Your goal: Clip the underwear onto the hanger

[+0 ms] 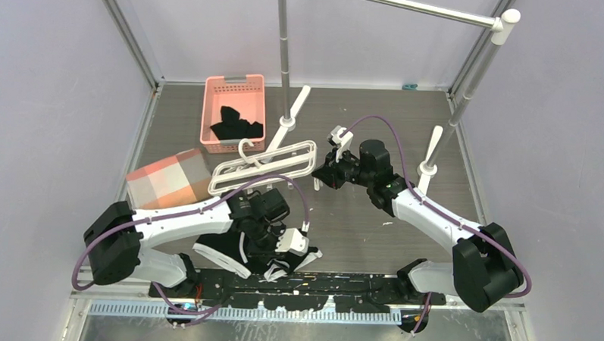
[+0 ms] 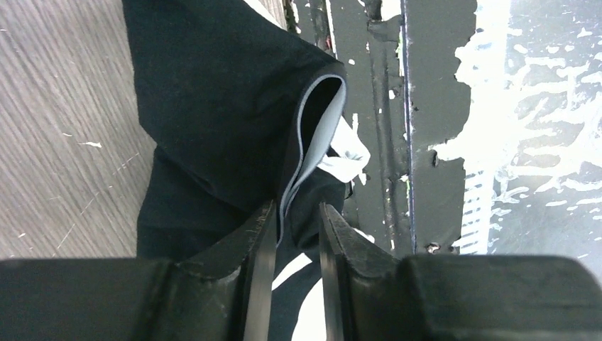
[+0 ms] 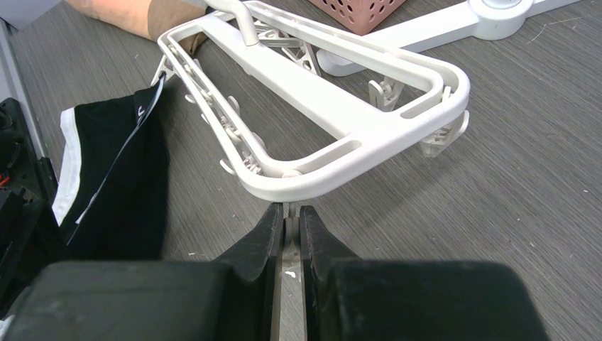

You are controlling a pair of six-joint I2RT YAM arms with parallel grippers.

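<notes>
Fabric is filling about a third of the left wrist view: the underwear [image 2: 213,106], a smooth matt black knit, is lying crumpled at the near edge of the table [image 1: 358,225], partly over the black mounting plate [image 2: 369,106] there. One hem is folding back on itself into a narrow loop, and its pale piping is showing as a thin curved stripe. The left gripper [image 2: 297,209] is straddling that hem. Its two dark, scuffed, wedge-shaped fingers [image 2: 259,241] are standing a narrow way apart with the piped edge running down between them, and whether they are pressing on the cloth I cannot tell.

The hanger [image 3: 319,96], a glossy white plastic frame with rounded corners, a flat middle bar and small clips dangling along its underside, is stretching across the grey wood-grain table. Its far corner is sitting just beside the underwear; whether the two are touching I cannot tell. The right gripper [image 3: 287,209] is sitting at the frame's rounded near end, its black jaws almost together and pinching a thin pale tab that is hanging under the rim.

Behind the hanger, a pink lattice-walled basket [image 1: 214,99] is holding plain black garments [image 1: 236,126], and the grey metal rail stand [image 1: 285,56] is rising on slim tubes from white feet.
</notes>
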